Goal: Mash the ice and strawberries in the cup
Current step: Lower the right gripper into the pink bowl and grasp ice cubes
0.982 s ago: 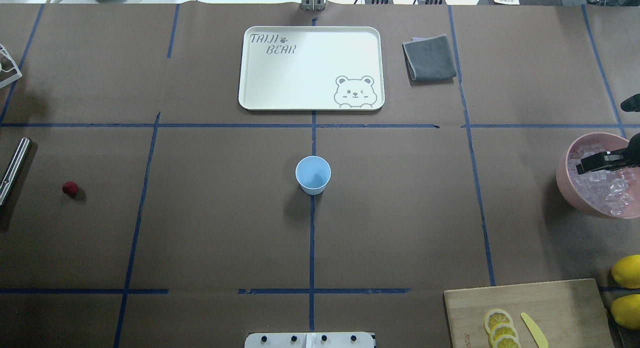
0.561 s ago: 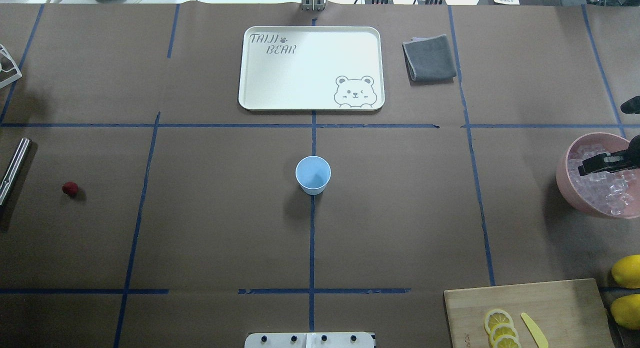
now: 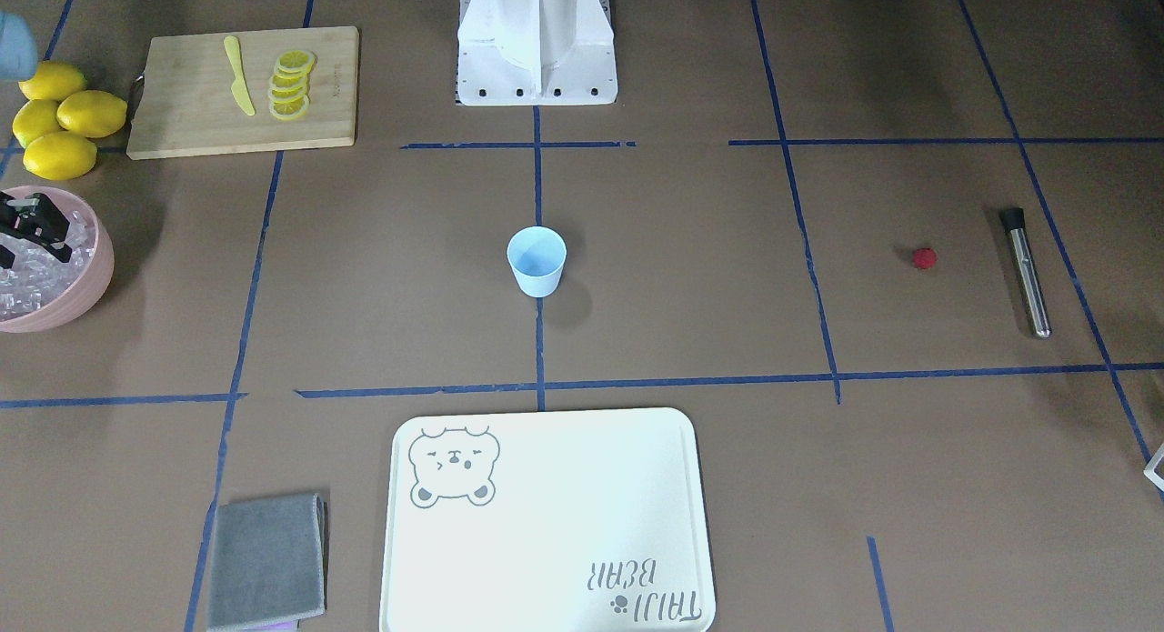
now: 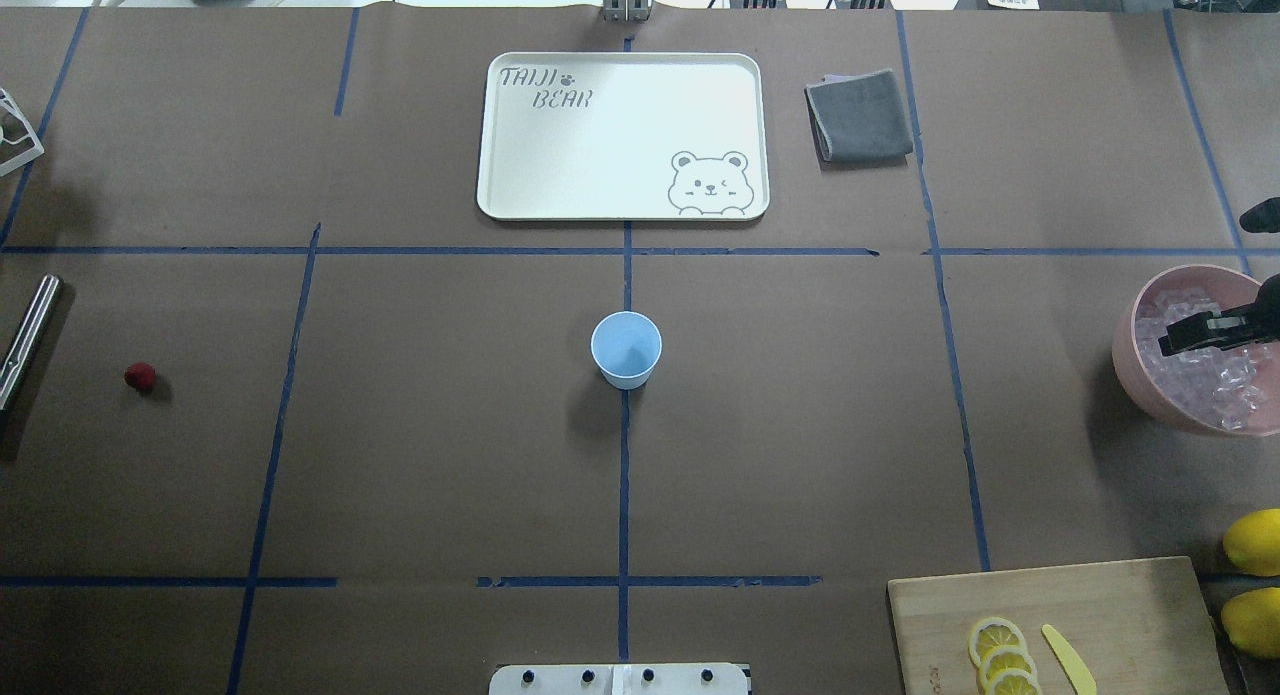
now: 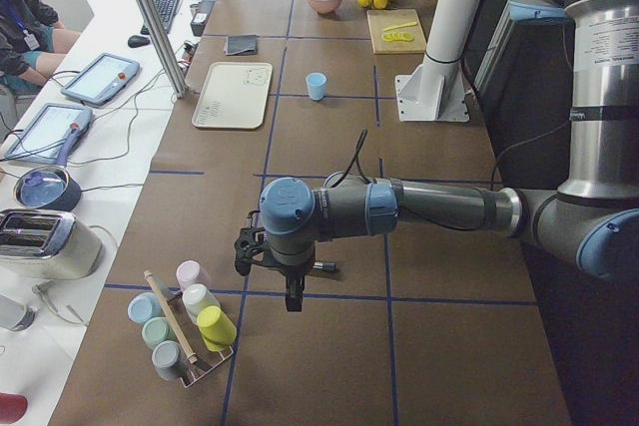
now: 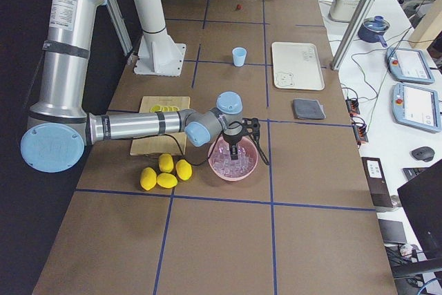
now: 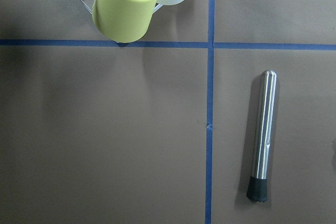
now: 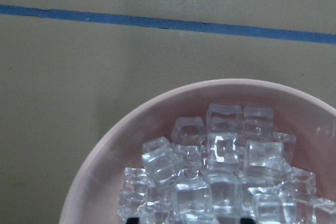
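The light blue cup point(image 4: 626, 347) stands upright at the table's middle and looks empty; it also shows in the front view point(image 3: 536, 259). The strawberry point(image 4: 140, 377) lies alone at the far left, beside a steel muddler point(image 4: 25, 335). The ice point(image 4: 1215, 385) fills a pink bowl point(image 4: 1130, 375) at the right edge. My right gripper point(image 4: 1185, 337) points down into the bowl just above the ice point(image 8: 220, 166), jaws apart and holding nothing. My left gripper point(image 5: 290, 286) hangs above the table near the muddler point(image 7: 261, 135); I cannot tell whether it is open or shut.
A cream tray point(image 4: 620, 135) and a folded grey cloth point(image 4: 860, 115) lie at the far side. A cutting board point(image 4: 1100, 605) with lemon slices and a yellow knife sits front right, with lemons point(image 4: 1255, 540) beside it. A rack of cups point(image 5: 185, 331) stands by the left arm.
My right gripper has edged slightly to the right over the pink bowl. The cup, strawberry and muddler have not moved.
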### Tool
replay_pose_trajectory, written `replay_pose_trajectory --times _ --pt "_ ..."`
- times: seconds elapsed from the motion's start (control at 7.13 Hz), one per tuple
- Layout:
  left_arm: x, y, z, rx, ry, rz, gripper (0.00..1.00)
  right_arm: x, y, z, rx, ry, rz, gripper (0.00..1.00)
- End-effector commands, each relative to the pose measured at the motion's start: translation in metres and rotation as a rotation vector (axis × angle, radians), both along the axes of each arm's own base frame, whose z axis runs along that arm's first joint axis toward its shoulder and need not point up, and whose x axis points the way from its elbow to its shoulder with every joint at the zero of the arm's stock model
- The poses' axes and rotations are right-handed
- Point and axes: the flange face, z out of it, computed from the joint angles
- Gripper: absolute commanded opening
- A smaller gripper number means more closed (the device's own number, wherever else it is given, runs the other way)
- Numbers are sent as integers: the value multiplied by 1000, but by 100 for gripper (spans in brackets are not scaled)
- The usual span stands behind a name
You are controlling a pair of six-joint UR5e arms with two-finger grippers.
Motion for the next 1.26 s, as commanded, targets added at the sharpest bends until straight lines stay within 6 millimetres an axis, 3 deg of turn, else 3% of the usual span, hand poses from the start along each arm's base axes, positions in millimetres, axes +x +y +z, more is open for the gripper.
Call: replay_pose_trajectory --times 0.0,0.14,0.28,0.42,0.56,0.7,0.98,1.12 --pt "0 0 0 0 0 0 100 -3 1 3 -6 3 -8 63" --pt "0 0 0 0 0 -1 100 -3 2 5 -7 3 -8 46" --pt "0 0 1 -2 0 1 100 -3 2 4 -6 3 -8 22" --pt "1 1 1 -3 0 1 100 -2 2 5 -6 3 -8 10" --pt "0 0 0 -2 0 1 100 0 4 3 -4 1 -7 3" --pt "1 1 2 -5 1 1 100 1 4 -9 12 -16 -7 3" --pt "0 1 2 -6 1 -1 100 4 -5 -78 123 -81 8 3" --pt "0 0 0 -3 0 1 100 -5 -19 -116 185 -122 8 4"
